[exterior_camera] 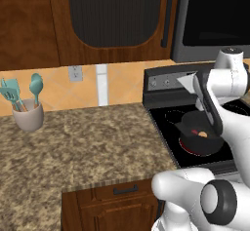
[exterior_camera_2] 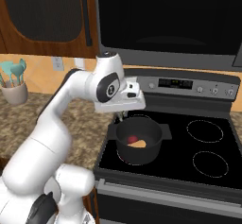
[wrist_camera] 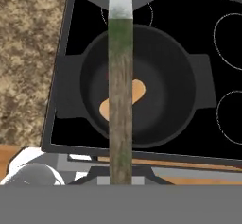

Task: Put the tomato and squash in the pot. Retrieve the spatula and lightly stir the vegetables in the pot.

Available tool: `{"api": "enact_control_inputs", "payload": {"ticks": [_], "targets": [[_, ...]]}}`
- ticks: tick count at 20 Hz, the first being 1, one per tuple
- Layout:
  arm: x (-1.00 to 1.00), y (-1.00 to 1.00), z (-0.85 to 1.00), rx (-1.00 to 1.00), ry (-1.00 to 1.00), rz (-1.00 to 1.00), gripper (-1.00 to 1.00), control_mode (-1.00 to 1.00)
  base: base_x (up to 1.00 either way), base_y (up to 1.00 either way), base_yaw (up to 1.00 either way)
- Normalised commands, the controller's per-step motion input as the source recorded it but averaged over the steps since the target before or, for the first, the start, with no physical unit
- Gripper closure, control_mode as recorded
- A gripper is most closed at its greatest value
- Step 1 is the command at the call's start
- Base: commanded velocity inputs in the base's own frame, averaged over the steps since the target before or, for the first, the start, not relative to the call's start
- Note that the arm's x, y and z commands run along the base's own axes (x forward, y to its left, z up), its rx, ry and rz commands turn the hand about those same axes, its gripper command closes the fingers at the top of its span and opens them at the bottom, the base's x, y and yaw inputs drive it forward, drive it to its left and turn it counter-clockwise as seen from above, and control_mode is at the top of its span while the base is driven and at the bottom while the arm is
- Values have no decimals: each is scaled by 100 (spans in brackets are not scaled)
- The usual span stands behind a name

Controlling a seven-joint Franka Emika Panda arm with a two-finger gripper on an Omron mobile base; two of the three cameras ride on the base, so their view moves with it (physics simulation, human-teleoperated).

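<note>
Jaws clamped narrowly on the spatula [wrist_camera: 120, 100], whose thin handle runs up the middle of the hand view to the pale grey blade at the top edge. The gripper [exterior_camera_2: 124, 116] hangs above the near left rim of the pot [exterior_camera_2: 142, 157], which sits on the front left burner of the black stove [exterior_camera_2: 208, 180]. Hand view: looking down into the pot, the tan-orange squash [wrist_camera: 137, 93] lies on the pot floor, partly crossed by the handle; the tomato is hidden behind the handle. Right base view: the red tomato [exterior_camera_2: 133, 139] rests in the pot, touching the squash on its left side. Left base view: the arm covers much of the pot, yet tomato and squash still show inside it; the blade appears as a pale triangle beside the wrist, over the stove's back panel. Far left on the granite tabletop [exterior_camera: 88, 142], a beige crock [exterior_camera: 29, 116] holds teal utensils [exterior_camera: 35, 86], well apart from the stove.
</note>
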Motion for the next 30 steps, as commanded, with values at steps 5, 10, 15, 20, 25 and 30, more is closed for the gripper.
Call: {"api": "enact_control_inputs", "payload": {"ticks": [5, 10, 15, 20, 25, 30], "targets": [[23, -33, -7, -5, 0, 14, 100, -100, 0, 0, 0], [0, -4, 0, 0, 0, 0, 100, -100, 0, 0, 0], [1, -31, -8, -2, 0, 0, 100, -100, 0, 0, 0], [5, -8, 0, -11, -8, 12, 100, -100, 0, 0, 0], [39, -8, 0, -31, -2, 5, 100, -100, 0, 0, 0], [10, -19, 0, -34, -8, 6, 100, -100, 0, 0, 0]]}}
